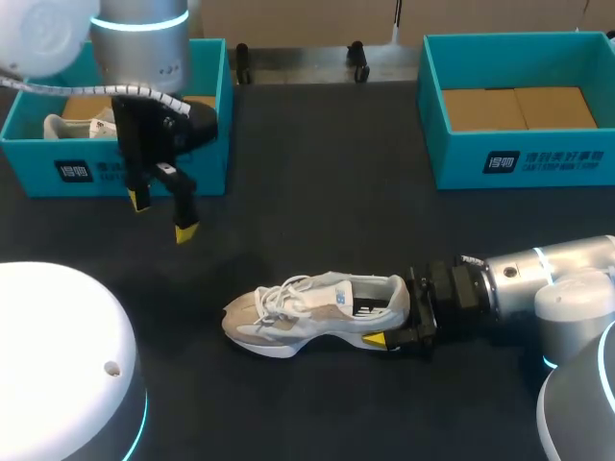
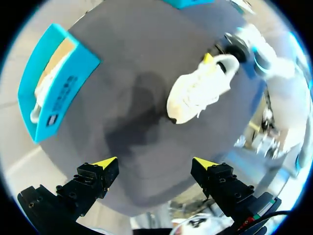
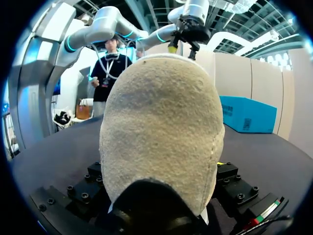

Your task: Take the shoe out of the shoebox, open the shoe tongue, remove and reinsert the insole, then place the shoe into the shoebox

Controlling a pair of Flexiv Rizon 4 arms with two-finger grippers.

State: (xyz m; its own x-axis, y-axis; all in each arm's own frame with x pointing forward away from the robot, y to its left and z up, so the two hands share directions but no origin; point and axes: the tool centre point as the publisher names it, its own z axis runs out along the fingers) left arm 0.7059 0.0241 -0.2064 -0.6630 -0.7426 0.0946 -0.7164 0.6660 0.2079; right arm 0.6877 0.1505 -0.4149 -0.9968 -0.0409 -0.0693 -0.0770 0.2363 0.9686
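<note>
A white and beige sneaker [image 1: 317, 312] stands on its sole on the dark table, toe toward my left. My right gripper [image 1: 394, 309] is shut on its heel, one yellow tip showing beside the sole. In the right wrist view the beige heel [image 3: 161, 132] fills the space between the fingers and hides their tips. My left gripper [image 1: 161, 217] hangs open and empty above the table, in front of the left teal shoebox [image 1: 115, 168]. In the left wrist view the sneaker [image 2: 198, 93] lies well ahead of the left gripper [image 2: 155, 162].
The left shoebox holds a second pale shoe [image 1: 72, 125]. A second teal shoebox [image 1: 519, 158] with a cardboard insert stands at the back right. A white dome [image 1: 58, 355] bulges at the front left. Bare table lies between the boxes.
</note>
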